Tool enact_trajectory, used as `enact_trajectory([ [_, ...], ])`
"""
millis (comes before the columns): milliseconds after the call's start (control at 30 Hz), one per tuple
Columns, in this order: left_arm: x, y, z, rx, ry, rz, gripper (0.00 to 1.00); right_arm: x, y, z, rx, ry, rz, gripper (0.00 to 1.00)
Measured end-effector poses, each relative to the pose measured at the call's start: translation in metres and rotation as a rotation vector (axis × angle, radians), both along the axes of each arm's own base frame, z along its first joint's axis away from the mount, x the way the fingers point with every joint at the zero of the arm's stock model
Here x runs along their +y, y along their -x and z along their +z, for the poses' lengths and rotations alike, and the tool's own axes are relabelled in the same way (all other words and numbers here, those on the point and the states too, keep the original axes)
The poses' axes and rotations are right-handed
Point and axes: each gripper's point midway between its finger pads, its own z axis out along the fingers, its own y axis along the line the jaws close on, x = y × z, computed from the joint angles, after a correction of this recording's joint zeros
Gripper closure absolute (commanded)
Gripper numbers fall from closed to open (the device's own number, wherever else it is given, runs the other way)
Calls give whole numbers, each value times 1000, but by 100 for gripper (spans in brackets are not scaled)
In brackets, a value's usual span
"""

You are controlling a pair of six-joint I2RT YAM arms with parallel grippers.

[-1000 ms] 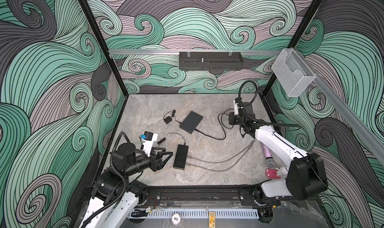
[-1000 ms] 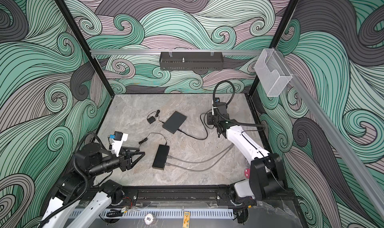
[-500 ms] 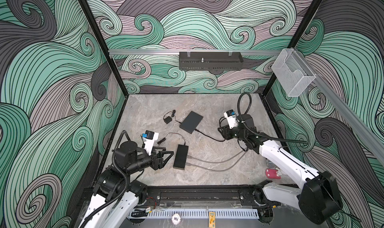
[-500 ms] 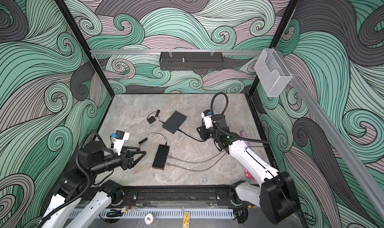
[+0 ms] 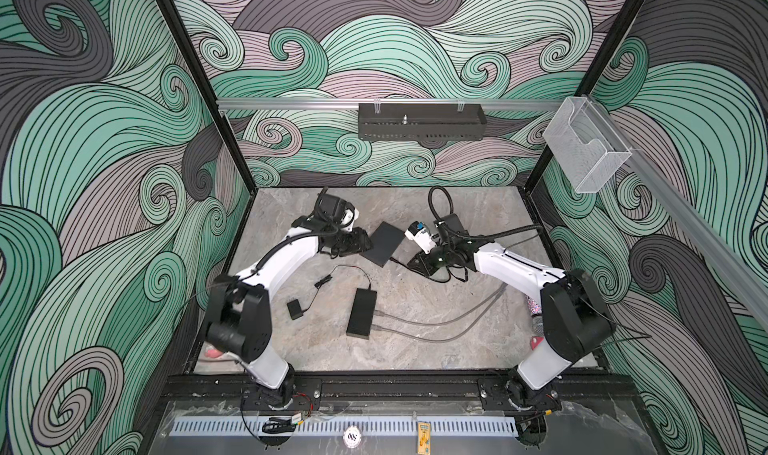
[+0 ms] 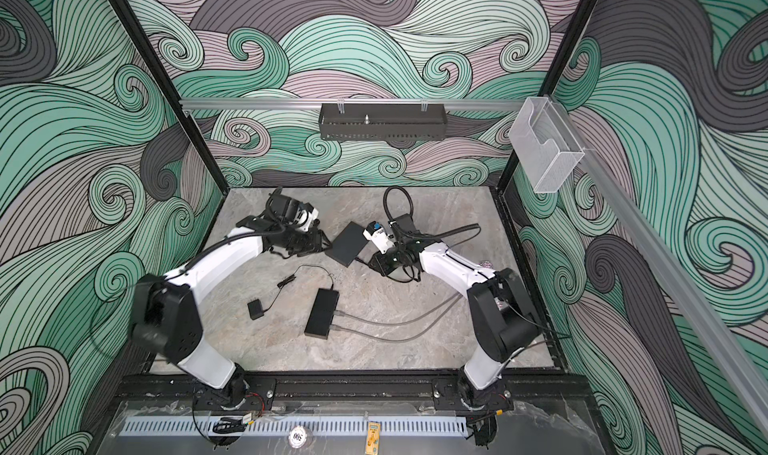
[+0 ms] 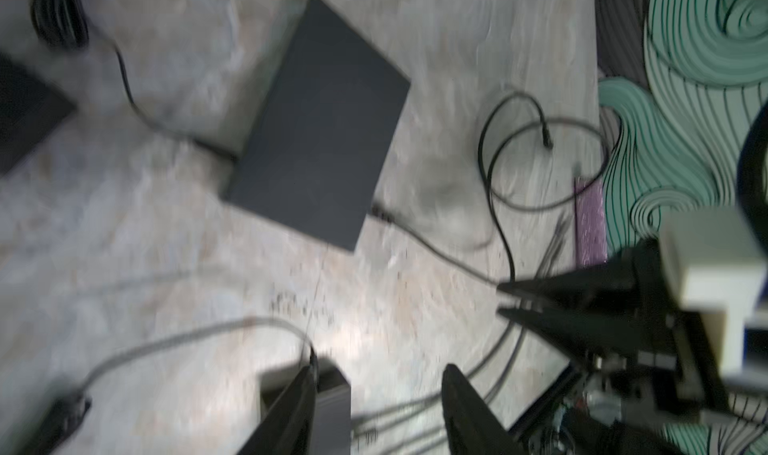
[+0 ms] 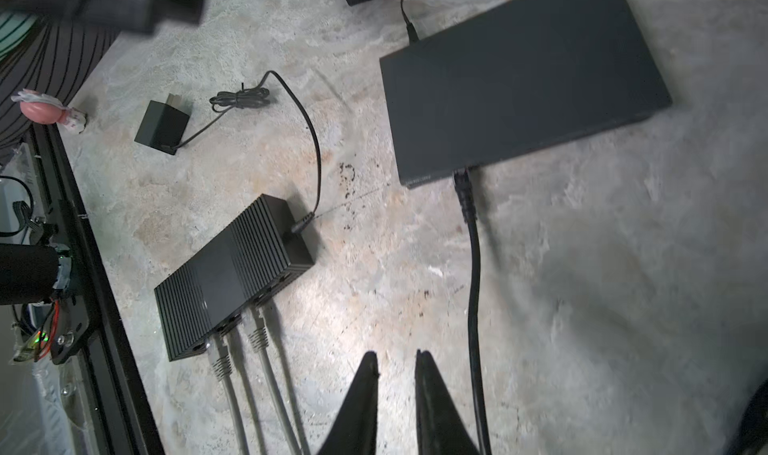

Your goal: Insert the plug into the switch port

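Found switch (image 5: 362,313) mid-table, thin power cable's plug (image 8: 301,226) at its 12 o'clock end, seated. Seeing left gripper (image 7: 380,367) half open, empty, at 9 o'clock of flat box (image 5: 384,245). Seeing right gripper (image 8: 397,355) at 4 o'clock of it, nearly closed, slim gap, gripping nothing, black cable (image 8: 473,286) just beside.

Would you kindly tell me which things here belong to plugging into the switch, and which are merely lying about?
For the job:
- narrow black switch, with open ports on its side
- loose plug of the black cable

Lying about:
- flat dark-grey box
- small power adapter
- grey cables, already plugged in
- pink item at the edge
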Motion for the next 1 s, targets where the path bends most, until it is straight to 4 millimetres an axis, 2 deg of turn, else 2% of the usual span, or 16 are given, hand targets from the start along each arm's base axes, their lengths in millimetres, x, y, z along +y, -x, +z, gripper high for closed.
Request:
enact_trajectory([
  [67,6,-21,-16,38,-9,26,46,7,-6,-5,-32,52,41,76],
  [167,14,-33,-53,142,-28,50,42,13,-11,-18,-58,129,90,66],
  [300,20,-33,-94,263,-61,62,38,8,-15,-39,-79,234,122,64],
  [367,20,-31,-104,302,-72,61,36,3,-16,-49,-79,278,133,65],
  [533,19,-36,-101,304,-70,61,34,3,-30,-63,-96,340,153,64],
  [733,18,-53,-96,278,-47,71,34,11,-46,-76,-119,384,180,62],
  [1000,17,-62,-122,341,-14,110,35,19,-57,-82,-130,410,195,63],
])
